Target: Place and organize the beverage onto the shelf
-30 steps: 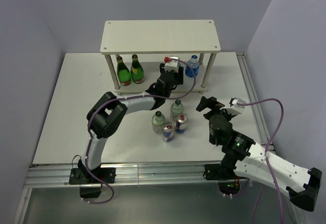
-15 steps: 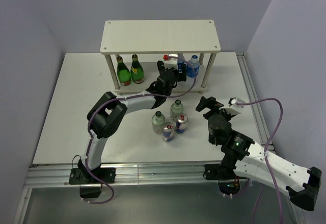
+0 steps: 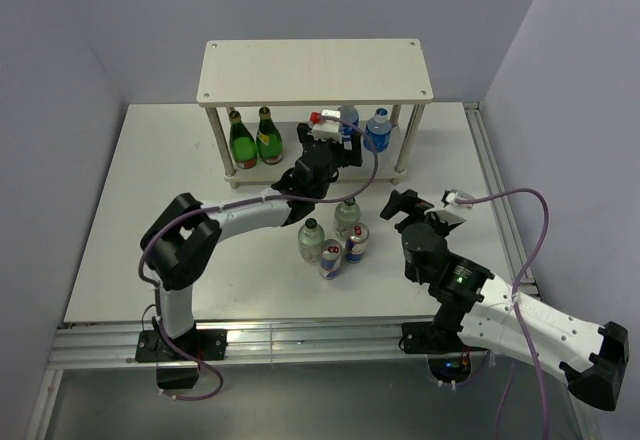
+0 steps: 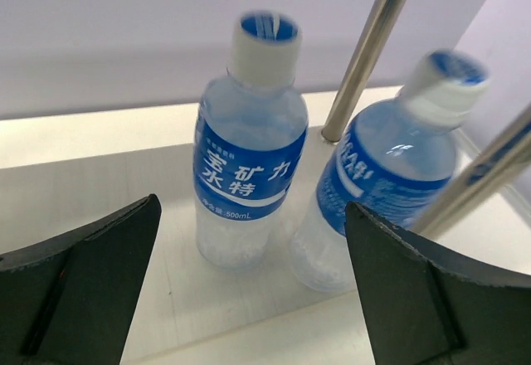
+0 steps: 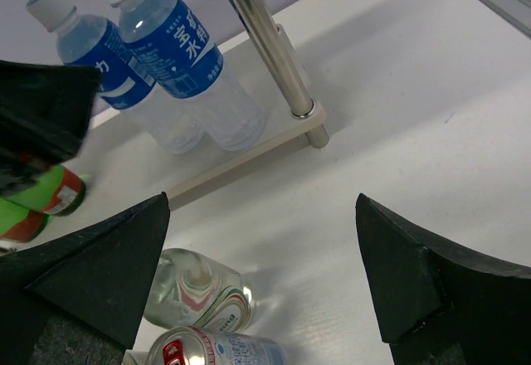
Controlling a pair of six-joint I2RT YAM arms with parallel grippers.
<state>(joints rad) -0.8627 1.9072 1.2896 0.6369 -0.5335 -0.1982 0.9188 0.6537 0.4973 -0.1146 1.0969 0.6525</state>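
Already both clear, blue-capped water bottles stand on the lower board of the pale wooden shelf, left gripper gaping empty before them (right gripper likewise wide), while two blue-silver cans and two clear green-capped bottles wait on the white table.

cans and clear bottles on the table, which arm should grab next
Probably the right arm: its open jaws hang near the clear green-capped bottles and blue-silver-red cans, and one of each shows in its wrist view. The left arm, jaws open, is at the pale two-tier shelf by the blue-capped water bottles.
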